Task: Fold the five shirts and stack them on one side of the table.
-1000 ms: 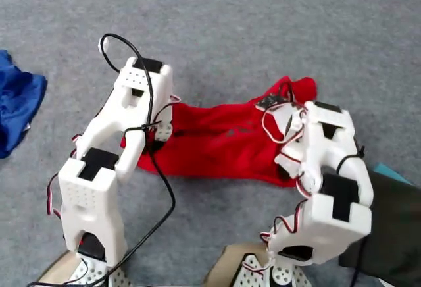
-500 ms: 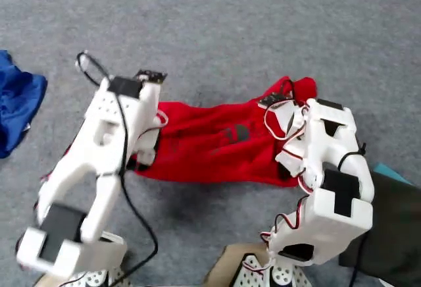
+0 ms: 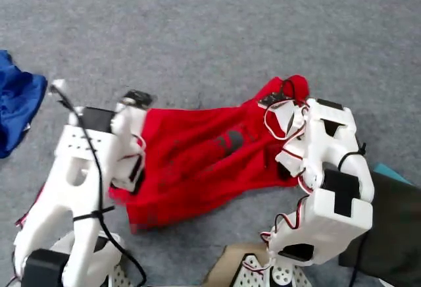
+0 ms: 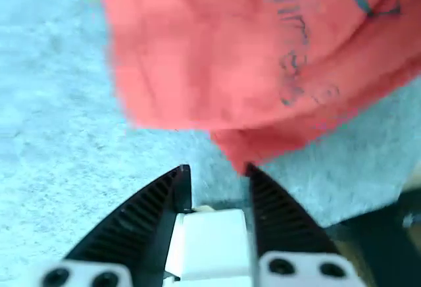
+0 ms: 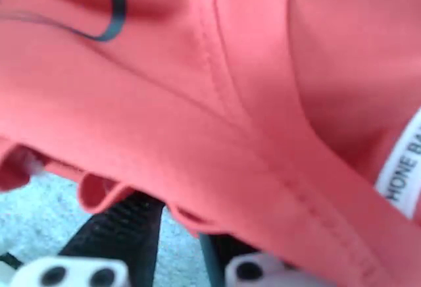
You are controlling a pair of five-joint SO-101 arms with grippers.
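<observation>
Shirt point(image 3: 197, 162) held by the right pincer only.
I find left pincer point(image 4: 217, 172) parted and empty, the shirt's corner just beyond its tips; right pincer point(image 5: 177, 216) clamped on hem, cloth draped over it; shirt lies between them.

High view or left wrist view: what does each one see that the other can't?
High view: a crumpled blue cloth at the left edge, the white right arm, a dark cloth at the right. Left wrist view: the left gripper close up at the red fabric shirt's edge. Both: that shirt on the grey felt table.
</observation>
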